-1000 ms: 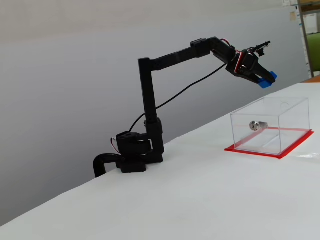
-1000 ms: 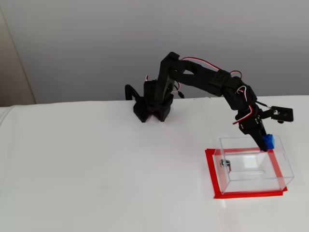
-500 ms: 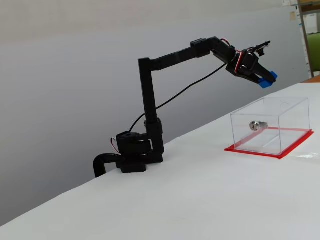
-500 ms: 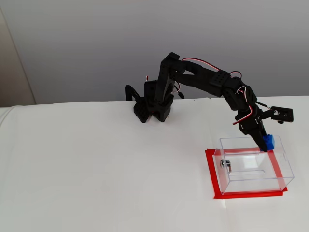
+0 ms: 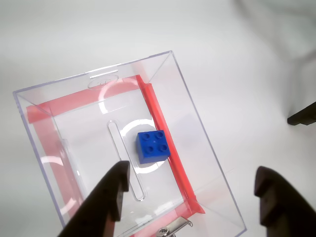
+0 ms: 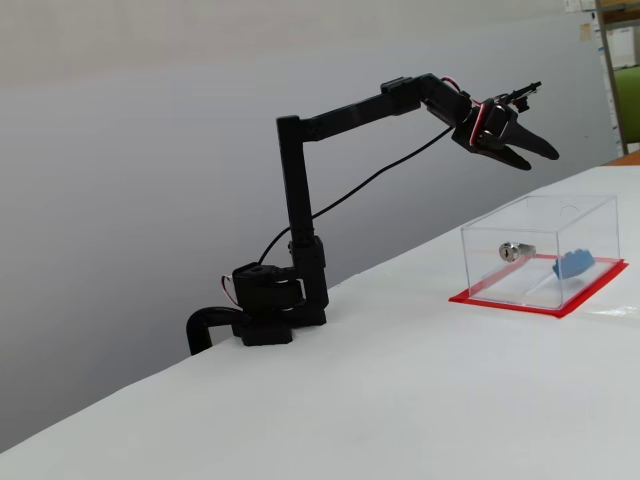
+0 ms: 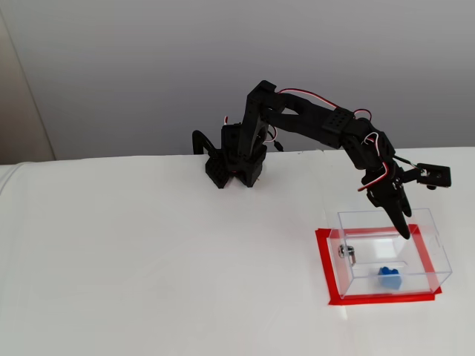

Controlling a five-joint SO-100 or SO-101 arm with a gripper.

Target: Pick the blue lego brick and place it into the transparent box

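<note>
The blue lego brick lies studs up on the floor of the transparent box, near its red edge. Both fixed views show the brick resting inside the box, which has a red base border and a silver lock. My gripper hangs open and empty above the box. In the wrist view the two black fingers frame the box from the bottom corners, spread wide around my gripper.
The arm's base is clamped at the white table's far edge, by a grey wall. Shelving shows at the upper right of a fixed view.
The gripper opened and let go of the blue brick, which dropped from between the fingers to the floor of the box. The arm itself barely moved.
</note>
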